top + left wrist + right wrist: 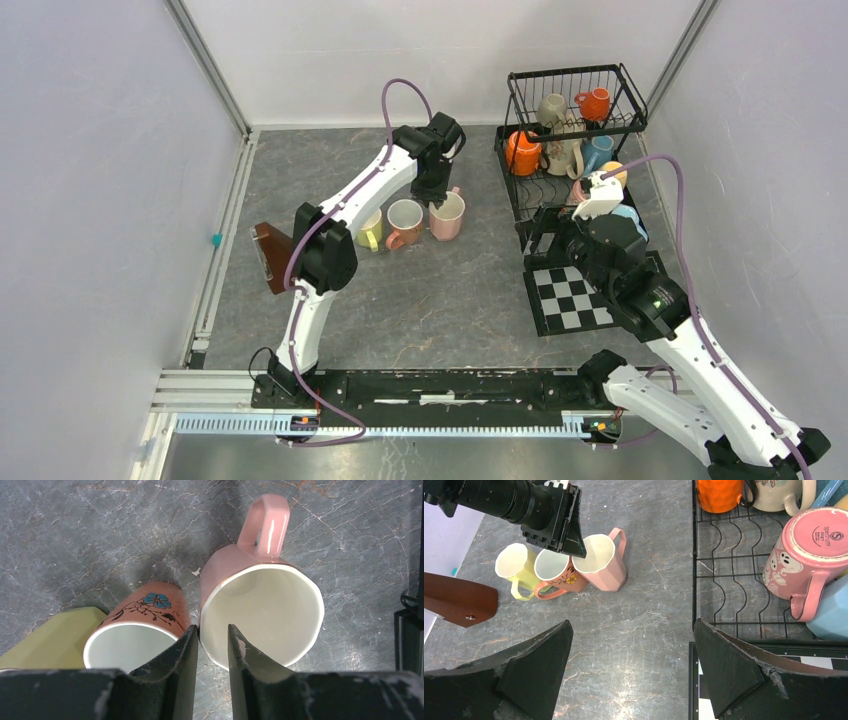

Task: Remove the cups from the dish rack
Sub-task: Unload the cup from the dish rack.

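Note:
Three cups stand on the table: a pink one [447, 215] [260, 605] [601, 562], a floral orange-pink one [404, 222] [145, 615] and a yellow one [371, 230] [55, 635]. My left gripper [437, 195] [210, 635] points down at the pink cup's rim, one finger inside and one outside, with the jaws a little apart and not clamping. The black wire dish rack [575, 75] [719, 580] holds several cups, among them orange [521, 153], cream [563, 150], blue [598, 152] and a pink ghost-print one [804, 555]. My right gripper [545, 235] [631, 630] is wide open and empty beside the rack's lower tier.
A brown wedge-shaped object [268, 255] [459, 600] lies left of the three cups. A black-and-white checkered mat [572, 297] [819, 662] lies in front of the rack under my right arm. Grey walls close in both sides.

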Robot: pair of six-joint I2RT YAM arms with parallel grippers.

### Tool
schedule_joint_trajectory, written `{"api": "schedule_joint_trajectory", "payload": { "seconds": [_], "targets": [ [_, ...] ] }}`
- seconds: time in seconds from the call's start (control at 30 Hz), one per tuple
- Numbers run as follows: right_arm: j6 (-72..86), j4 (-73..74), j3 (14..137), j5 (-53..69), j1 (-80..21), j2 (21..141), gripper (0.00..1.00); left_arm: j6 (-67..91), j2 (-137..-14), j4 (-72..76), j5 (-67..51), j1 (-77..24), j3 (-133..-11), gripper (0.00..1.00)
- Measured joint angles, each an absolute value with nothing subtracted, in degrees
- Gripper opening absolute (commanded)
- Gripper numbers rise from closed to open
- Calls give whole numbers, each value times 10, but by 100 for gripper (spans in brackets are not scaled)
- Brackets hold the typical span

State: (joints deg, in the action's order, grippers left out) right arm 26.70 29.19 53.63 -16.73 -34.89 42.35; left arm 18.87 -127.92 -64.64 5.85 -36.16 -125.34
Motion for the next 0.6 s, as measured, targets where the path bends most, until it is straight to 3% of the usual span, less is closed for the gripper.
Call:
{"api": "schedule_joint_trajectory", "payload": {
  "seconds": [0.6],
  "targets": [
    [267, 292, 526, -166, -349, 429, 98, 189, -1279, -646, 64, -361, -1246, 41]
  ]
}}
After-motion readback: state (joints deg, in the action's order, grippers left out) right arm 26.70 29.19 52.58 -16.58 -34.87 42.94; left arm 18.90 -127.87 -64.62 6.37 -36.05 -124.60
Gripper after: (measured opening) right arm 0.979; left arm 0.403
